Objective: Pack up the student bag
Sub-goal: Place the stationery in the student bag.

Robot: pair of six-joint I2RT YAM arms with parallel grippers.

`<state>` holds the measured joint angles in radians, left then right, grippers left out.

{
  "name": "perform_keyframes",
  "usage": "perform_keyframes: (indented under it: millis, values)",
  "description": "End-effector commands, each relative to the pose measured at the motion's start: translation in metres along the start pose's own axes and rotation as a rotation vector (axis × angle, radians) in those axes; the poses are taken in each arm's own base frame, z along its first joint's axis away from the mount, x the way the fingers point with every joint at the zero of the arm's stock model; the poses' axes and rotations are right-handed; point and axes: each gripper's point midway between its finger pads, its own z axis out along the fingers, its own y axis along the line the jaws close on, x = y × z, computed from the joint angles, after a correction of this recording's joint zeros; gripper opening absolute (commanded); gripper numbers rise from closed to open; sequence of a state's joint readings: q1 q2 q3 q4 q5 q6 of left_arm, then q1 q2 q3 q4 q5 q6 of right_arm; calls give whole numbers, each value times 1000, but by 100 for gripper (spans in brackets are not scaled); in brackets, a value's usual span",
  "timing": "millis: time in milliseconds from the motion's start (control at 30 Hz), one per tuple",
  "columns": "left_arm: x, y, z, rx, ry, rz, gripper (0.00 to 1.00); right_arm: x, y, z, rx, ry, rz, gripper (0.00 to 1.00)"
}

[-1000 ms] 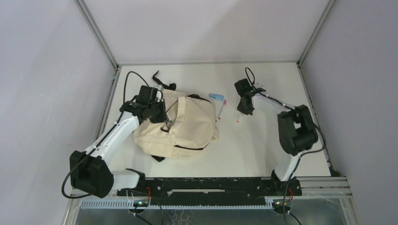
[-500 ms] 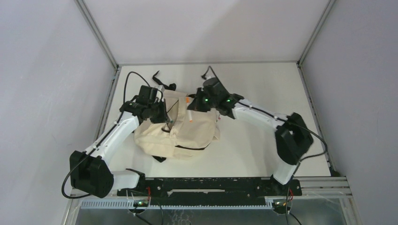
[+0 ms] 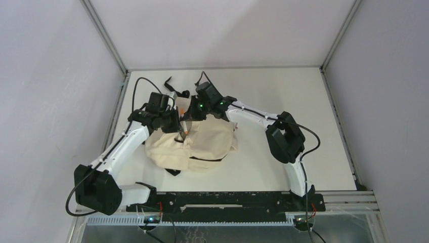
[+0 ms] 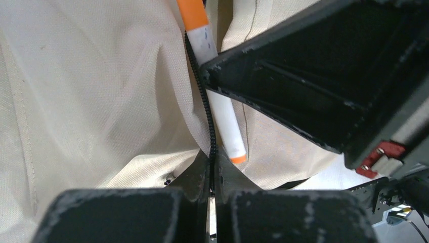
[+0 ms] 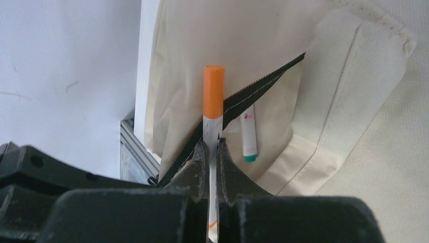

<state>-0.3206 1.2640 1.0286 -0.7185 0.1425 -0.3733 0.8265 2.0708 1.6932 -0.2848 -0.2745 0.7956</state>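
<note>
You have one student bag (image 3: 207, 142), two markers and two grippers in play. The bag lies on the left half of the table (image 3: 283, 91), a soft cream lump with black straps (image 3: 171, 83) trailing off its far end and a black zipper (image 5: 253, 98) standing open. From above you only see both grippers meeting over that opening. The right wrist view shows you the right gripper (image 5: 212, 152) clamped narrowly on an orange-capped marker (image 5: 213, 96), cap pointing away, and a teal-tipped marker (image 5: 248, 134) lying beyond the zipper inside the pocket. Your left wrist view shows what the others hide: the left gripper (image 4: 212, 190) pinched tight on the bag's zipper edge, the held marker just beyond it.
</note>
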Motion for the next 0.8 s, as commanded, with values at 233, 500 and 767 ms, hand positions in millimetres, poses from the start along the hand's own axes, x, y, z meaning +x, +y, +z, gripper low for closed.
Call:
perform_keyframes:
  millis: [233,500,767]
  values:
    - [-18,-19,-13,92,-84,21,0,7,-8,19,61,-2,81,0]
    - [-11,-13,-6,67,-55,0,0,22,-26,-1,70,-57,115,0]
    - [-12,-16,-7,83,-62,8,0,28,-26,-1,62,-41,92,0]
